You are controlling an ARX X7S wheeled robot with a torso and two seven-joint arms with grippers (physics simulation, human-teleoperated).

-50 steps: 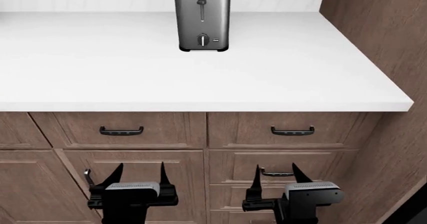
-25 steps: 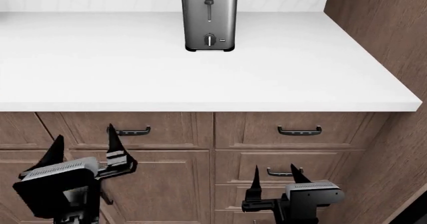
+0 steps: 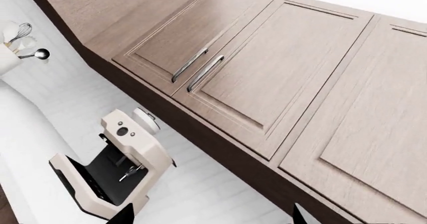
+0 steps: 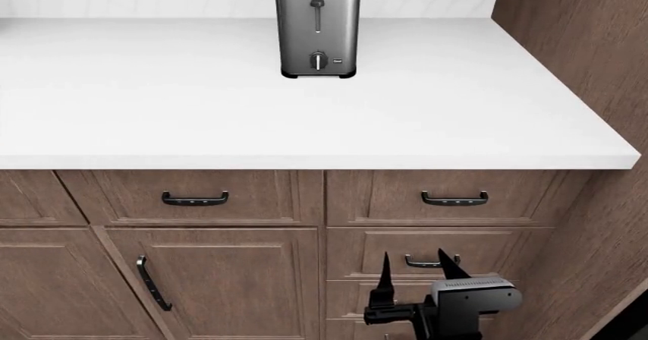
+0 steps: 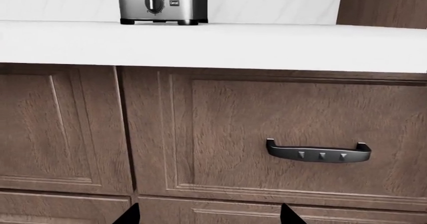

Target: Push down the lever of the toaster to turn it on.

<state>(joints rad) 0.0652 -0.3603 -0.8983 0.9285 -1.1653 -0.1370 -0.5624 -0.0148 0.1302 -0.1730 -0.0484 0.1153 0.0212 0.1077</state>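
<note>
The toaster [image 4: 318, 26] stands upright at the back of the white counter [image 4: 303, 120], its narrow steel face toward me. The lever [image 4: 318, 4] is a small dark knob high in the vertical slot, above the round dial [image 4: 318, 61]. The right wrist view shows only the toaster's bottom [image 5: 162, 3] with the dial [image 5: 154, 2]; the lever is out of that view. My right gripper [image 4: 415, 268] is open and empty, low in front of the drawers, far from the toaster. My left gripper [image 3: 210, 216] is open and empty, out of the head view; only its fingertips [image 3: 123, 215] show.
Wooden drawers and doors with dark handles [image 4: 454, 199] run under the counter. A tall wooden panel [image 4: 577, 51] bounds the counter's right side. The left wrist view shows upper cabinets [image 3: 267, 69], a beige coffee machine [image 3: 113, 169] and utensils [image 3: 23, 39] against the white wall.
My left arm has swung up and out of the head view, which has shifted slightly. The right gripper has stayed where it was. The toaster and lever have not moved.
</note>
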